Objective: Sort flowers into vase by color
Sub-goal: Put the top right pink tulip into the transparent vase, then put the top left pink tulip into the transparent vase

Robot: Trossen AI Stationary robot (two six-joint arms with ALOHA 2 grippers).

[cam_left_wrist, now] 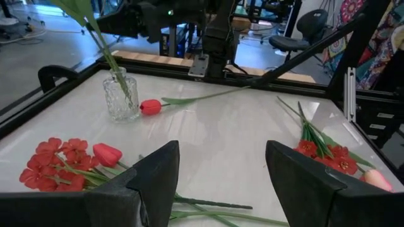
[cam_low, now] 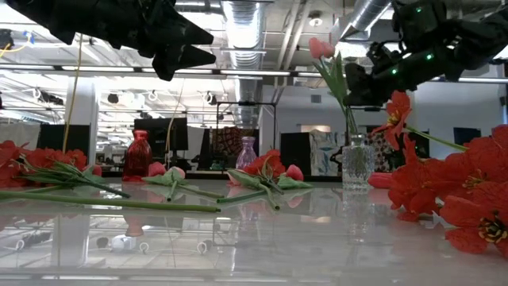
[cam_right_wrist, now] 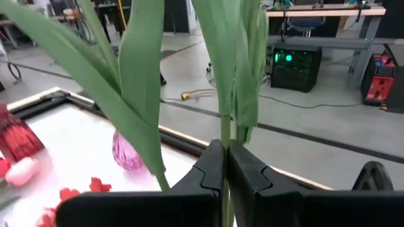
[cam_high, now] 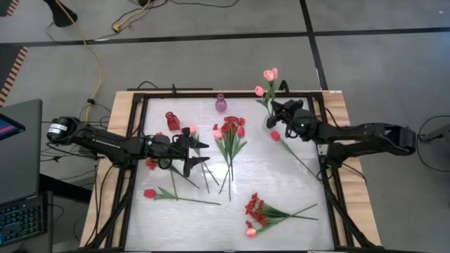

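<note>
You have pink tulips (cam_high: 270, 74) on green stems, a red vase (cam_high: 172, 121), a purple vase (cam_high: 221, 103) and a white desk (cam_high: 281, 183).

White tabletop (cam_high: 281, 184) in a black frame. Far side: red vase (cam_high: 172, 121), purple vase (cam_high: 221, 103), clear glass vase (cam_high: 275, 121) (pink tulips standing in it). Lying flat: mixed red/pink bunch (cam_high: 230, 144) mid-table, red tulip (cam_high: 275, 135) beside the glass vase, single red tulip (cam_high: 150, 193) near left, red blossom spray (cam_high: 261, 213) near right.
</note>
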